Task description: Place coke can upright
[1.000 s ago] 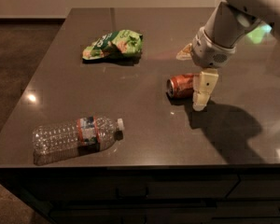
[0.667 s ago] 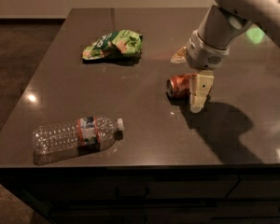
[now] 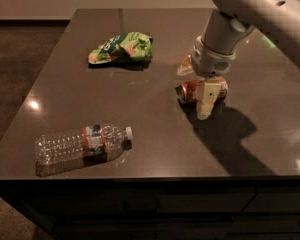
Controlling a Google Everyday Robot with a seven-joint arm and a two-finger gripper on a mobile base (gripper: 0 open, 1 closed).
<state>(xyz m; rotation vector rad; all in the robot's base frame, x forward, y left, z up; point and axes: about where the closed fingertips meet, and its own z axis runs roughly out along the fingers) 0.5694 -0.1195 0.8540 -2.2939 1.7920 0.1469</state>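
Note:
The coke can [image 3: 189,92] is red-orange and lies on its side on the dark table [image 3: 140,134], right of centre. My gripper [image 3: 196,86] reaches down over it from the upper right. The jaws are open and straddle the can. One pale finger [image 3: 206,100] stands in front of the can's middle and hides part of it. The other finger [image 3: 185,67] is behind the can, a little apart from it. The can still rests on the table.
A clear plastic water bottle [image 3: 81,143] with a red label lies on its side at the front left. A green chip bag [image 3: 122,47] lies at the back left. The table's front edge runs along the bottom.
My gripper has moved a little left and lower over the can, so the near finger now crosses the can's middle. The can, bottle and bag have not moved.

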